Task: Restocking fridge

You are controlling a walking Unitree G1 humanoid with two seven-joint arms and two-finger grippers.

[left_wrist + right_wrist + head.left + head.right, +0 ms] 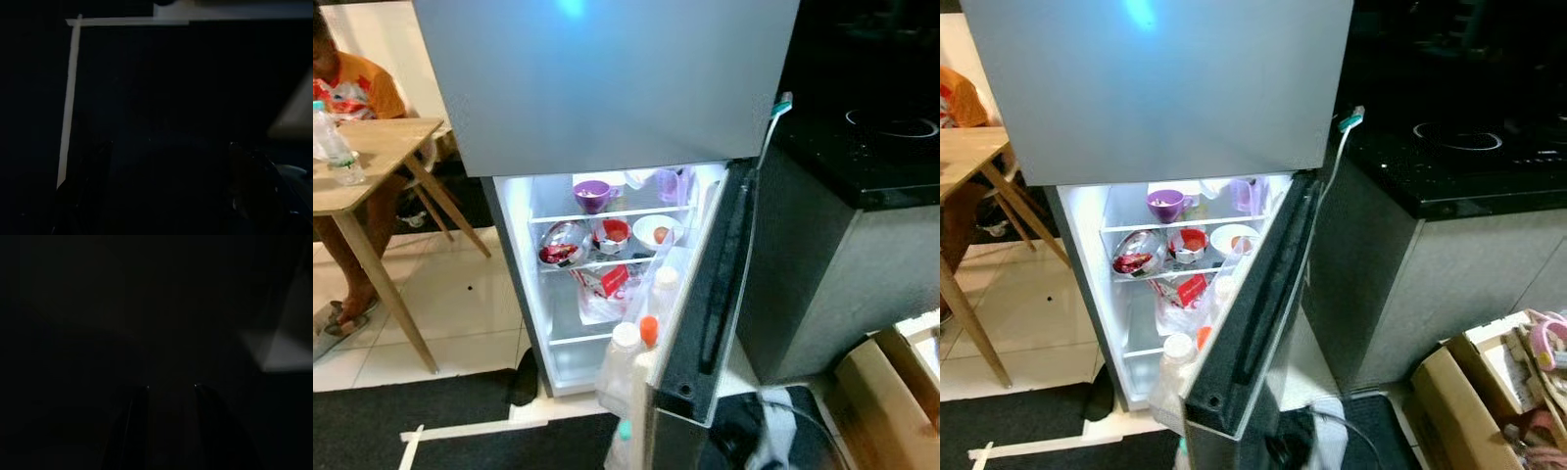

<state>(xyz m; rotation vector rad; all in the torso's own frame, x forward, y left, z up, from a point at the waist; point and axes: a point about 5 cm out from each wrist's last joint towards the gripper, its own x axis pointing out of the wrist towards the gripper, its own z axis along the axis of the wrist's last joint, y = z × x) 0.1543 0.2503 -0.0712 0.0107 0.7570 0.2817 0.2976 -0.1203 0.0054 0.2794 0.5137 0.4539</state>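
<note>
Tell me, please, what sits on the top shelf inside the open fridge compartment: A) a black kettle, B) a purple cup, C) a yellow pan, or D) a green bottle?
B: a purple cup stands on the top shelf of the lit fridge, above the bowls on the shelf below.

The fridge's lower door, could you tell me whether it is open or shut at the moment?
Open: the lower door swings out toward the camera, exposing lit shelves.

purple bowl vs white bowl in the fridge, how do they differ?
The purple bowl sits on the top shelf, the white bowl on the shelf below, further right. The purple bowl is narrower and deeper; the white bowl is wider. The white bowl holds something reddish; the purple bowl's contents can't be made out. Both stand upright.
</note>
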